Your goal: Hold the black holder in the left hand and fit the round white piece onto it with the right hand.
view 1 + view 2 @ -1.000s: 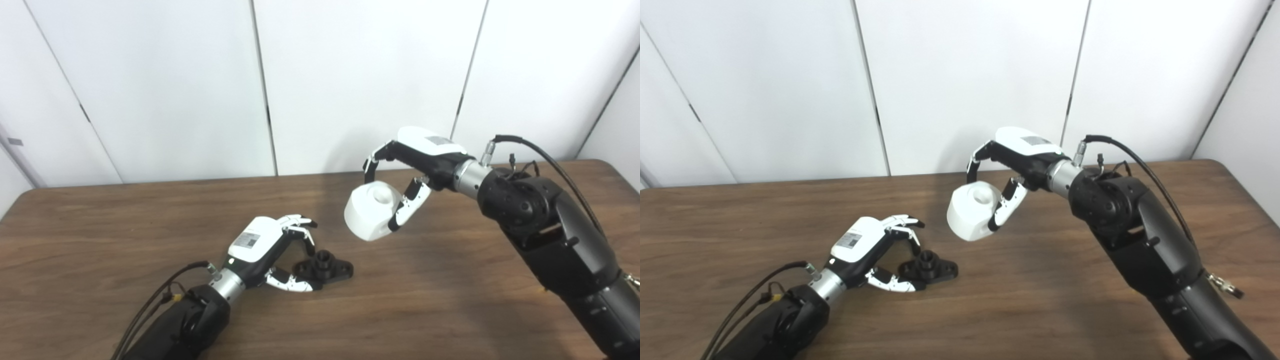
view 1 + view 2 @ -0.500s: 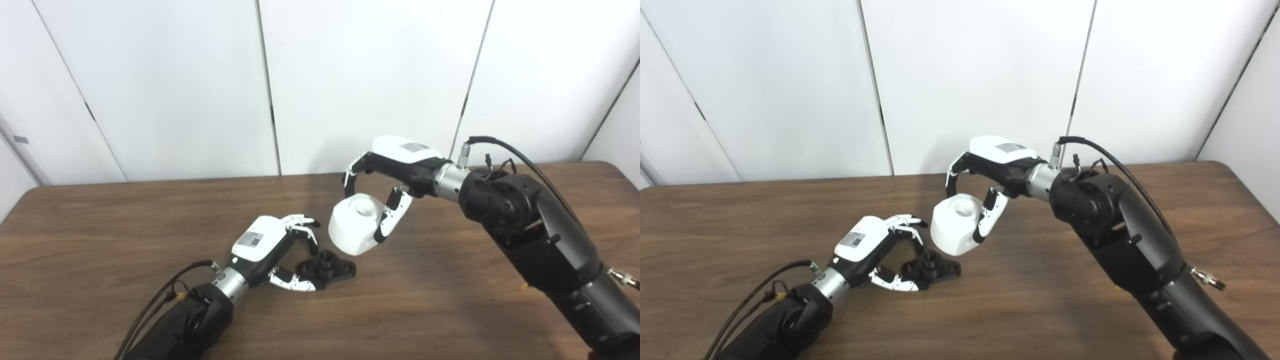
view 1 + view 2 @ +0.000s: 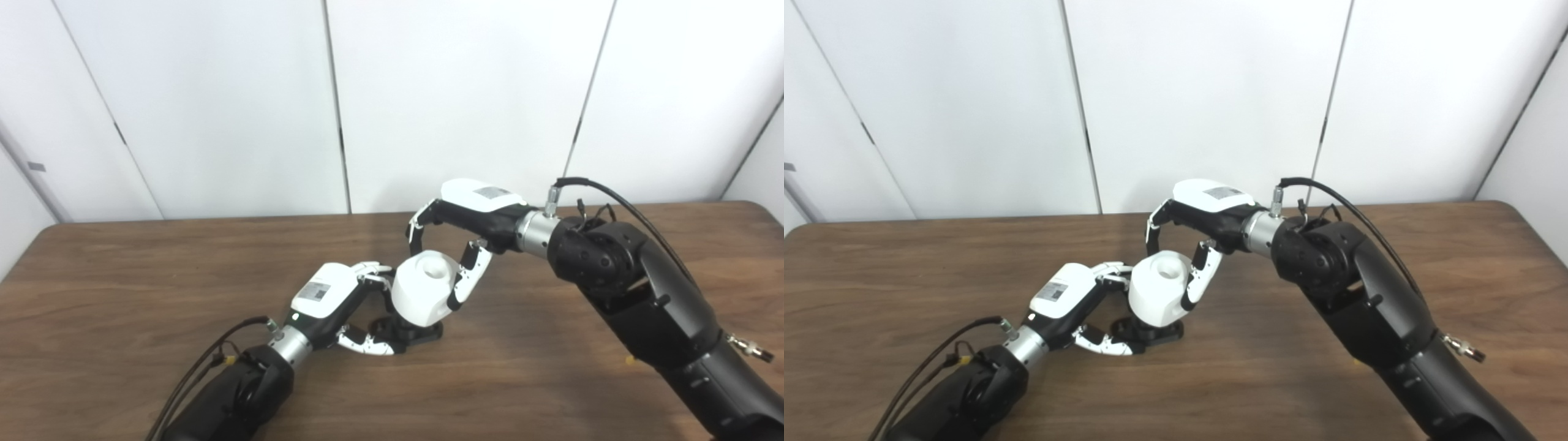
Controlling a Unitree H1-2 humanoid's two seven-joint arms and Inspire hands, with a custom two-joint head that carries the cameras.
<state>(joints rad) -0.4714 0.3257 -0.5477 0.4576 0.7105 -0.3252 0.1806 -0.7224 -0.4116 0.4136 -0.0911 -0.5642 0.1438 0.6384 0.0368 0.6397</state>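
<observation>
Brown wood grain runs across the counter (image 3: 122, 294), and both arms reach over it toward the middle. The left arm comes up from the lower left, forearm slanting up and to the right, a black cable trailing beside it. Its left hand (image 3: 334, 306) lies low with the white back turned upward; the fingers (image 3: 373, 272) arch over the top while the thumb (image 3: 367, 346) stretches along the counter below, so the hand is curled around the near end of the black holder (image 3: 416, 334). Thumb and fingers touch or nearly touch the holder's base, but a firm grip cannot be confirmed, since the white piece hides part of it. The holder rests flat on the counter, only its base showing. The right arm enters from the lower right, bends at a bulky black elbow, and points its forearm left, the wrist roughly level. Its right hand (image 3: 1206, 214) is palm-down and clasps the round white piece (image 3: 1159, 297): fingers hook over the far side, thumb (image 3: 1197, 282) presses the near right side. The white piece sits directly over the holder, tilted slightly, its recessed top facing up and its lower edge meeting the holder's middle, just beside the left fingers. Whether it is fully seated cannot be told.
</observation>
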